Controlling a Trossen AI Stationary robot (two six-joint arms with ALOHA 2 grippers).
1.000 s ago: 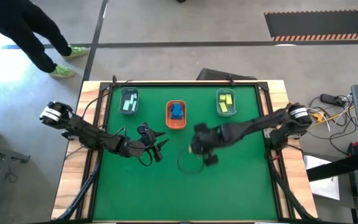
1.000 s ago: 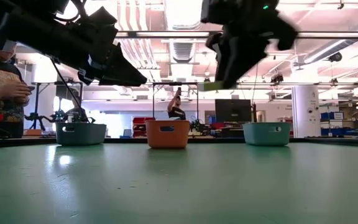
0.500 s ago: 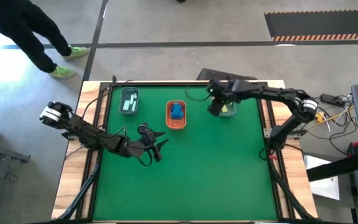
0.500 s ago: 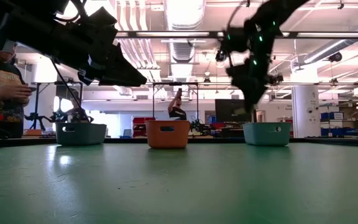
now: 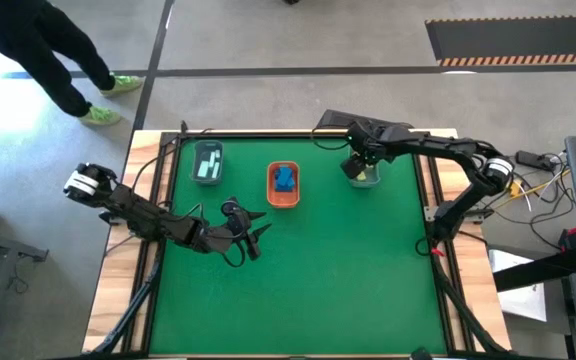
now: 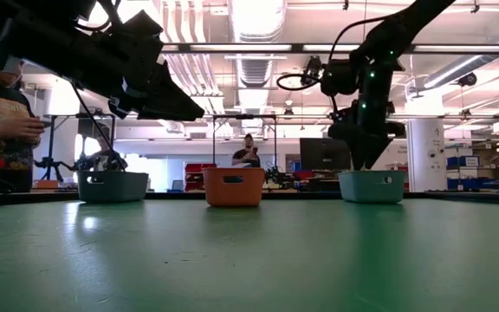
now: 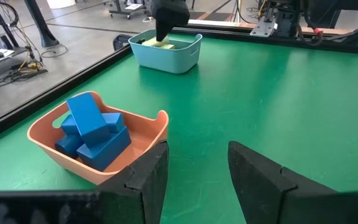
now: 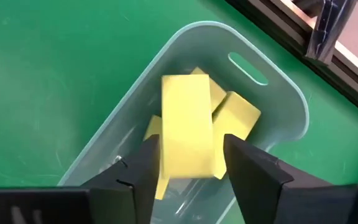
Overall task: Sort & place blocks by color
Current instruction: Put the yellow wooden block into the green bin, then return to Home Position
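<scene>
Flat yellow block (image 8: 187, 124) between pincer (image 8: 187, 163) fingers

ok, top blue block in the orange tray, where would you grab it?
Probably from above, by its upper end. The top blue block leans tilted on the others, poking above the orange tray rim, so its two long side faces are free; the lower end is wedged in.

High view straight down; low view level across table (image 6: 249, 260); wrist views close, forward; right teal tray shared.
</scene>
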